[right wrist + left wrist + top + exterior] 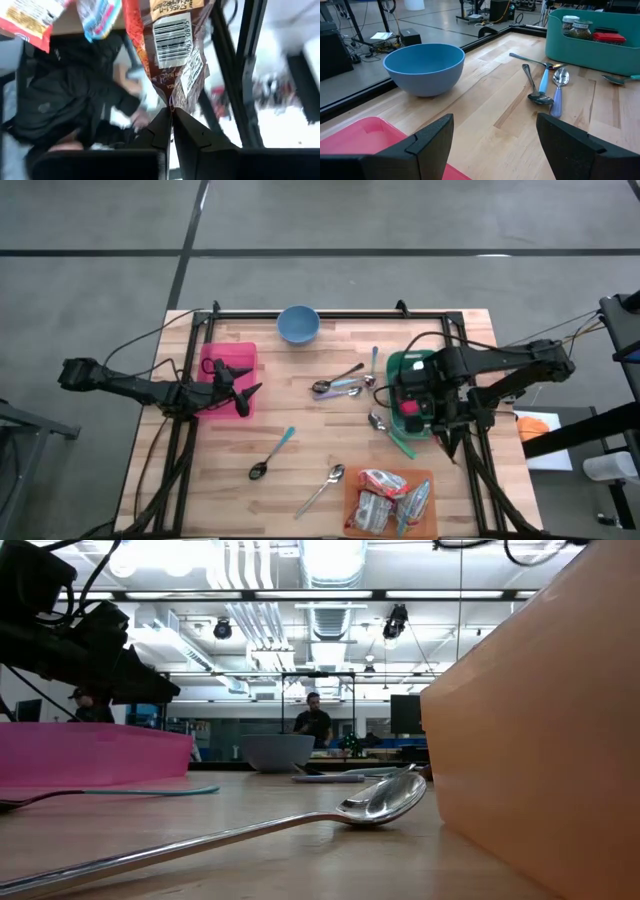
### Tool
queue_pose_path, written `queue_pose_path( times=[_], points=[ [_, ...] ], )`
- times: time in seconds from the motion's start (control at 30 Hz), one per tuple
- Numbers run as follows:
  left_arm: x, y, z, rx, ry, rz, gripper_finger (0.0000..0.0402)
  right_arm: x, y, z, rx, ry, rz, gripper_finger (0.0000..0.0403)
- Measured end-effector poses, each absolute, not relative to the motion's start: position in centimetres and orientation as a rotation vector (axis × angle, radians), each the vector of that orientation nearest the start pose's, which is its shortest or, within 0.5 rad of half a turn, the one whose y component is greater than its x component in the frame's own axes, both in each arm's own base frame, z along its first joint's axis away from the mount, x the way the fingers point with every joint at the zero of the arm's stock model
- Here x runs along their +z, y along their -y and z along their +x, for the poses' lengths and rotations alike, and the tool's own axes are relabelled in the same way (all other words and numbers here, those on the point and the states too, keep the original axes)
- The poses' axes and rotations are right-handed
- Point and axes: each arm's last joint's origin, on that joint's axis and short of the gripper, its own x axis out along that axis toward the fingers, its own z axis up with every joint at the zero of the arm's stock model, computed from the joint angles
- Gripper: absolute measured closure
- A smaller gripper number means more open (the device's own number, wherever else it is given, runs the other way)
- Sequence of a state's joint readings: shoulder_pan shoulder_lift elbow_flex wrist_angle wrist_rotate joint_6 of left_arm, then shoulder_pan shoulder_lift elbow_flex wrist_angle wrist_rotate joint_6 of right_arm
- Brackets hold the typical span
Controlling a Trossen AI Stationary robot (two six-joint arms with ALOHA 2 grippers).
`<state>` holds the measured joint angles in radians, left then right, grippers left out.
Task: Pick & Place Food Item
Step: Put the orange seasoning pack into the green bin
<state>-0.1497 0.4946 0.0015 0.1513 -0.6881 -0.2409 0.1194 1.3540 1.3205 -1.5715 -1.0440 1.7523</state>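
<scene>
Transport step: right claw [171, 117] clenched on brown snack packet [172, 45], lifted near green bin [412, 368] at counter's [300, 455] right edge. Left claw [495, 142] released, waiting over pink tray [228, 360]. Next move, judged: carry packet over destination container, release.

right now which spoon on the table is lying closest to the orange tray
The all-metal spoon lying by itself just left of the orange tray. The teal-handled spoon lies farther left, and the cluster of spoons sits up near the green bin.
</scene>
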Motion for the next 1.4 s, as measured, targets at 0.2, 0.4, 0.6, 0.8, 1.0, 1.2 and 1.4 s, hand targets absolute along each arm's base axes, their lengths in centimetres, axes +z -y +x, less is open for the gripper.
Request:
queue_pose_path(
  times=[0.2,0.4,0.6,0.8,1.0,1.2,1.4],
  points=[
    [13.5,-0.1,11.8,0.567,-0.250,-0.092,0.0116,32.0,-2.4,19.8,-0.764,-2.003,2.075,0.0391],
    [13.5,-0.1,11.8,0.567,-0.250,-0.092,0.0116,30.5,-0.4,18.8,-0.807,-1.944,2.208,0.0391],
    [13.5,-0.1,11.8,0.568,-0.249,-0.093,0.0116,28.3,1.7,17.8,-0.692,-1.878,2.272,0.0391],
    [13.5,-0.1,11.8,0.568,-0.250,-0.093,0.0116,26.4,3.5,17.0,-0.582,-1.790,2.294,0.0391],
    [13.5,-0.1,11.8,0.568,-0.249,-0.093,0.0116,25.7,4.5,16.4,-0.506,-1.730,2.334,0.0391],
    [13.5,-0.1,11.8,0.568,-0.250,-0.093,0.0116,25.2,5.8,15.7,-0.500,-1.650,2.498,0.0391],
    [13.6,-0.1,11.8,0.567,-0.249,-0.093,0.0116,23.3,6.5,14.6,-0.514,-1.600,2.550,0.0391]
  ],
)
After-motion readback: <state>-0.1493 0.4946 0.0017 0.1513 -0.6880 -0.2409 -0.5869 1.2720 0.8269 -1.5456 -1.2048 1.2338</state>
